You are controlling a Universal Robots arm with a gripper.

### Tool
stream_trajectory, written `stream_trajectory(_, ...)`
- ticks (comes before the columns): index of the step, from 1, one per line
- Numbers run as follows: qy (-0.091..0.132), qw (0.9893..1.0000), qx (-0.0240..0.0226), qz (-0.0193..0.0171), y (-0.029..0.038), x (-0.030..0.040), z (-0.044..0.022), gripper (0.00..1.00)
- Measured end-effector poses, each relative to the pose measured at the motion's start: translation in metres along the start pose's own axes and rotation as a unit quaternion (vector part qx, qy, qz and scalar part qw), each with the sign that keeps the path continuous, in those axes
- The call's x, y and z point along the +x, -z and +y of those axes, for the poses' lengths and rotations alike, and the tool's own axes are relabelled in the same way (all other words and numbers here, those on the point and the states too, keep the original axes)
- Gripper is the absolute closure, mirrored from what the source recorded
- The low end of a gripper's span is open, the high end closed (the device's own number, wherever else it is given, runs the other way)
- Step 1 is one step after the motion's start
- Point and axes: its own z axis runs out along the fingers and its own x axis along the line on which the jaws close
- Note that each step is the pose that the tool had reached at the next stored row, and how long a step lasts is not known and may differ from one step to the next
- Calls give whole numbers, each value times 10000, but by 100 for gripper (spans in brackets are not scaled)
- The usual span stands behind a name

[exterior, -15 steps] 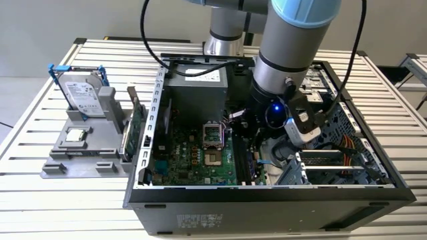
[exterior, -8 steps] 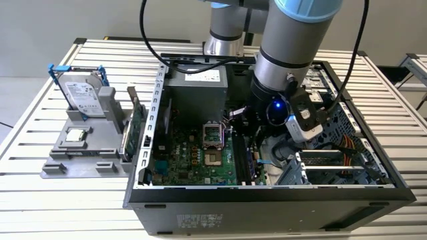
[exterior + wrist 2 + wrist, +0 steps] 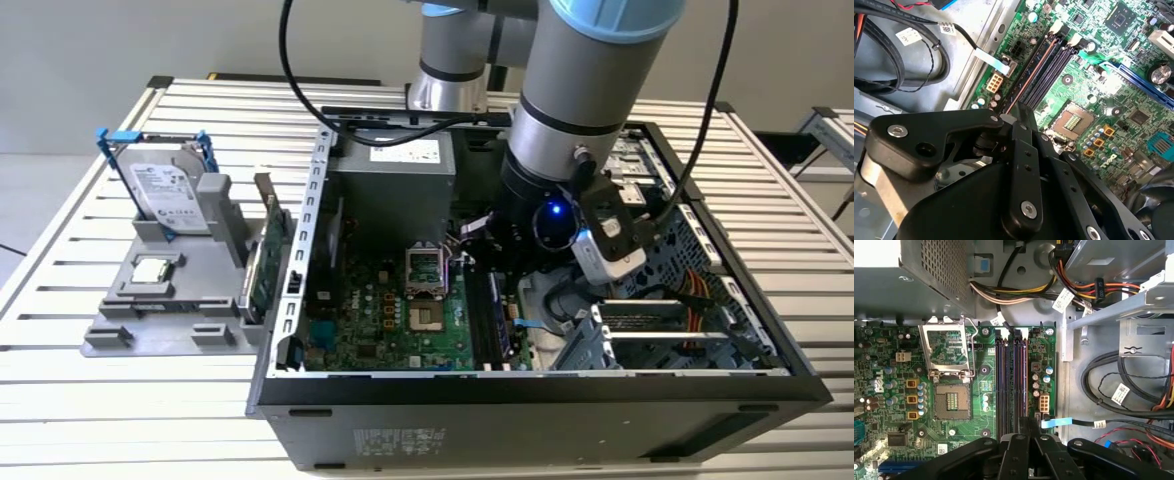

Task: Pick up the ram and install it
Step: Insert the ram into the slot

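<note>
One gripper (image 3: 1028, 425) hangs low inside the computer case (image 3: 534, 390), fingers drawn together on what looks like the ram (image 3: 1030, 75), a thin dark stick reaching away from the fingertips, its long axis parallel to the memory slots (image 3: 1006, 385) just beneath.

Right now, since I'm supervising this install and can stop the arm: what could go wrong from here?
The end effector hangs low over the memory slots; pressing off-line could jam a slot. The pale blue flat cable lies right beside it and might snag. Whether the white slot latches stand open is unclear; if shut, seating may fail.
</note>
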Motion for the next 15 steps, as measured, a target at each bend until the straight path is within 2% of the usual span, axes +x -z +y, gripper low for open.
stream_trajectory(11, 11, 10000, 0, 0, 3, 0, 0, 100)
stream_trajectory(15, 168, 9999, -1, -2, 2, 1, 1, 100)
